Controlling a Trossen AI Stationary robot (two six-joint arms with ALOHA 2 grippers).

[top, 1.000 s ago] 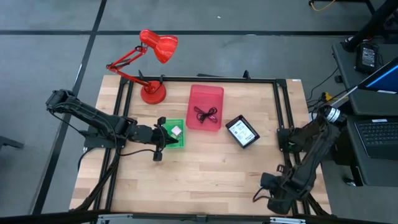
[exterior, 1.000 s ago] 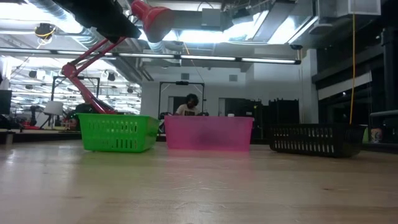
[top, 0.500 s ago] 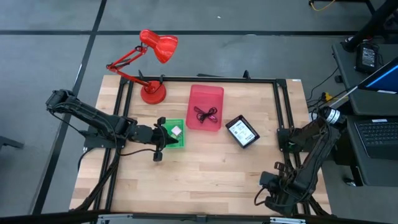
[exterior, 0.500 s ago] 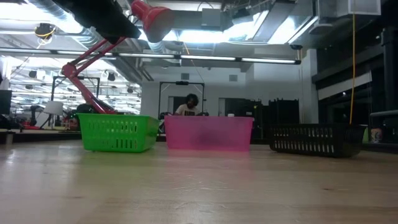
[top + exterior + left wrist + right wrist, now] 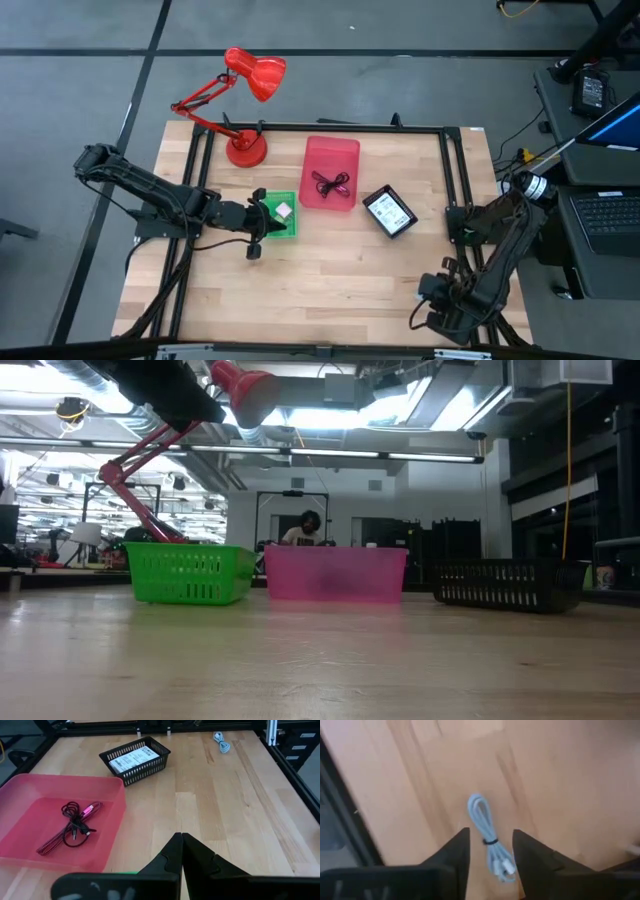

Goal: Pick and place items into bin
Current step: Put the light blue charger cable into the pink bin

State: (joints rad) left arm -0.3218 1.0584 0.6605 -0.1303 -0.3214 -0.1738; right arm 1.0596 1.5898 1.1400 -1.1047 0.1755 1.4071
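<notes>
Wooden counter from above: left gripper, jaws closed, at green bin; maroon cable in pink bin. Right wrist: right gripper, jaws apart, straddles blue-grey cable near counter edge. Risk: limp coil slips sideways on closing.

**Colours on my table**

I see a pale blue-grey cable between my right gripper's black fingers. Ahead of my left gripper: a pink bin holding black and maroon cables, a black basket with white printed packets. Green basket, red lamp, light wood table.
</notes>
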